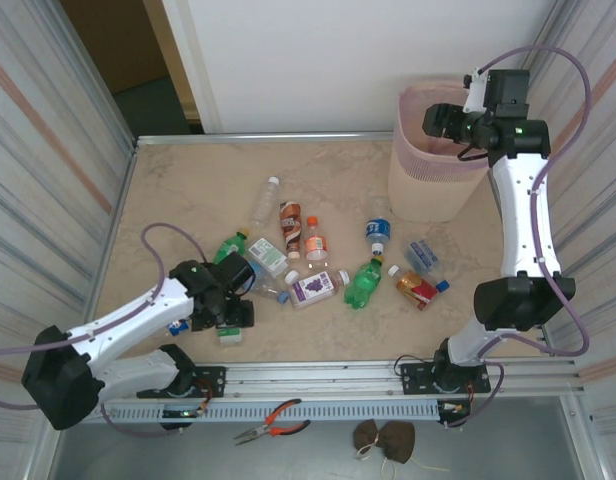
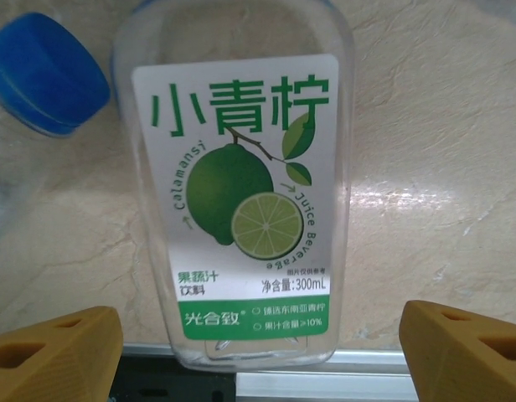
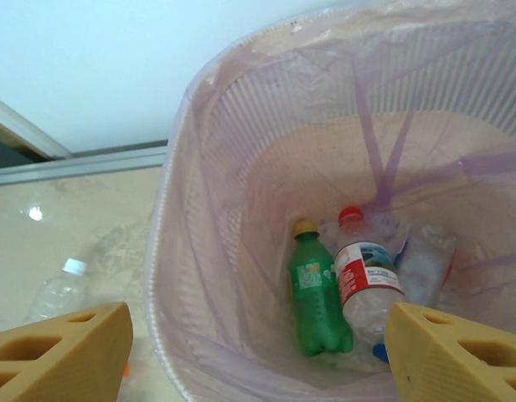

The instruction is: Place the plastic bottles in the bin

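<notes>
Hovering above bin: right arm, fingers apart.

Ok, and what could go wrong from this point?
1. The lime bottle lies with its base at the table's front rail; the open left gripper straddling it could nudge it over if it closes off-centre.
2. A blue-capped bottle lies close beside it and may get knocked.
3. The open right gripper hangs over the bin; dropping lower might snag the bag.
</notes>
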`<state>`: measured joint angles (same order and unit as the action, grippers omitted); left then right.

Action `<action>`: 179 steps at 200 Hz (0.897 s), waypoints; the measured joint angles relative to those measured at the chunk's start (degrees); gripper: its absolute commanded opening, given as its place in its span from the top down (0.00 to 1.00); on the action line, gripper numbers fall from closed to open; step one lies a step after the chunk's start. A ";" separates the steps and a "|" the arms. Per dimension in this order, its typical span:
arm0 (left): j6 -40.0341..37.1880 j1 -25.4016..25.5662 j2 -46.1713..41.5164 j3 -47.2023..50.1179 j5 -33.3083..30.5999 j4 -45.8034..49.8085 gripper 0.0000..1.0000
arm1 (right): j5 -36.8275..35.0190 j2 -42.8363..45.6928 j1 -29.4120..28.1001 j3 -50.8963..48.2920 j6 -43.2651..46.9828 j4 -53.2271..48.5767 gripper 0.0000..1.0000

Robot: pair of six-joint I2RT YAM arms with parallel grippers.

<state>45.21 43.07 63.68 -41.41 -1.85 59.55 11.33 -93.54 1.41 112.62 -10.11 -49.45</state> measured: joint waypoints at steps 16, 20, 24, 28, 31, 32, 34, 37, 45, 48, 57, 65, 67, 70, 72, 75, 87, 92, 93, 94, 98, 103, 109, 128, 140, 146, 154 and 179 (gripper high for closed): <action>0.52 0.74 2.08 0.79 0.35 -1.22 0.14 | 0.66 0.02 0.00 -1.27 -0.35 0.92 0.23; 0.61 1.01 2.69 0.96 0.39 -1.51 0.14 | 0.72 0.04 0.00 -1.60 -0.39 1.07 0.23; 0.76 1.22 3.19 1.09 0.42 -1.64 0.14 | 0.76 0.04 0.00 -1.92 -0.42 1.18 0.23; 0.90 1.44 3.67 1.20 0.42 -1.81 0.14 | 0.81 0.09 0.00 -2.32 -0.44 1.38 0.23; 1.01 1.62 4.07 1.33 0.44 -2.03 0.14 | 0.83 0.11 0.00 -2.49 -0.44 1.40 0.23; 1.01 1.66 4.15 1.38 0.46 -2.10 0.14 | 0.85 0.11 0.00 -2.56 -0.46 1.42 0.23; 1.03 1.75 4.31 1.42 0.44 -2.25 0.14 | 0.92 0.13 0.00 -2.69 -0.46 1.44 0.23; 1.18 1.86 4.63 1.57 0.48 -2.51 0.14 | 0.94 0.13 0.00 -2.86 -0.46 1.44 0.23; 1.31 2.08 5.53 1.99 0.50 -3.08 0.15 | 0.96 0.15 0.00 -3.21 -0.55 1.46 0.23; 1.36 2.10 5.75 2.10 0.52 -3.19 0.15 | 0.96 0.15 0.00 -3.32 -0.63 1.46 0.23; 1.42 2.32 6.58 2.67 0.52 -3.78 0.17 | 0.98 0.22 0.00 -3.43 -0.87 1.46 0.23; 1.53 2.34 7.15 3.10 0.52 -4.20 0.18 | 0.98 0.31 0.00 -3.48 -1.05 1.46 0.23; 1.55 2.34 7.23 3.15 0.52 -4.26 0.18 | 0.98 0.39 0.00 -3.52 -1.05 1.49 0.23; 1.55 2.34 7.34 3.30 0.52 -4.39 0.19 | 0.98 0.46 0.00 -3.56 -1.05 1.51 0.23; 1.62 2.34 7.41 3.39 0.52 -4.48 0.19 | 0.98 0.55 0.00 -3.61 -1.07 1.53 0.23; 1.60 2.34 7.45 3.52 0.50 -4.61 0.20 | 0.98 0.63 0.00 -3.72 -1.09 1.55 0.23; 1.60 2.34 7.48 3.91 0.52 -5.07 0.22 | 0.98 1.25 0.00 -4.07 -1.18 1.57 0.23; 1.62 2.34 7.45 4.04 0.50 -5.38 0.23 | 0.98 1.46 0.00 -4.17 -1.27 1.55 0.23; 1.62 2.34 7.45 4.07 0.52 -5.44 0.23 | 0.98 1.51 0.02 -4.20 -1.27 1.53 0.23; 1.62 2.32 7.45 4.09 0.52 -5.46 0.23 | 0.98 1.53 0.02 -4.22 -1.27 1.55 0.23; 1.62 2.34 7.45 4.17 0.50 -5.64 0.24 | 0.98 1.75 0.02 -4.26 -1.29 1.55 0.23; 1.62 2.34 7.45 4.28 0.50 -5.84 0.25 | 0.98 1.90 0.00 -4.26 -1.31 1.57 0.23; 1.62 2.34 7.41 4.37 0.50 -5.95 0.26 | 1.01 2.10 0.02 -4.26 -1.31 1.62 0.23; 1.68 2.32 7.15 4.48 0.52 -5.95 0.32 | 1.16 2.54 0.07 -4.26 -1.33 1.70 0.23; 1.68 2.34 7.02 4.52 0.55 -6.14 0.34 | 1.16 2.62 0.07 -4.26 -1.42 1.75 0.23; 1.66 2.34 6.95 4.57 0.55 -6.16 0.35 | 1.18 2.62 0.07 -4.26 -1.44 1.81 0.24; 1.62 2.34 6.91 4.57 0.55 -6.21 0.36 | 1.18 2.62 0.07 -4.26 -1.44 1.88 0.24; 1.66 2.34 6.84 4.57 0.55 -6.19 0.37 | 1.18 2.71 0.07 -4.28 -1.46 1.88 0.24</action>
<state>46.87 45.41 70.52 -36.84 -1.30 53.36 12.51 -90.83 1.48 108.33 -11.57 -47.57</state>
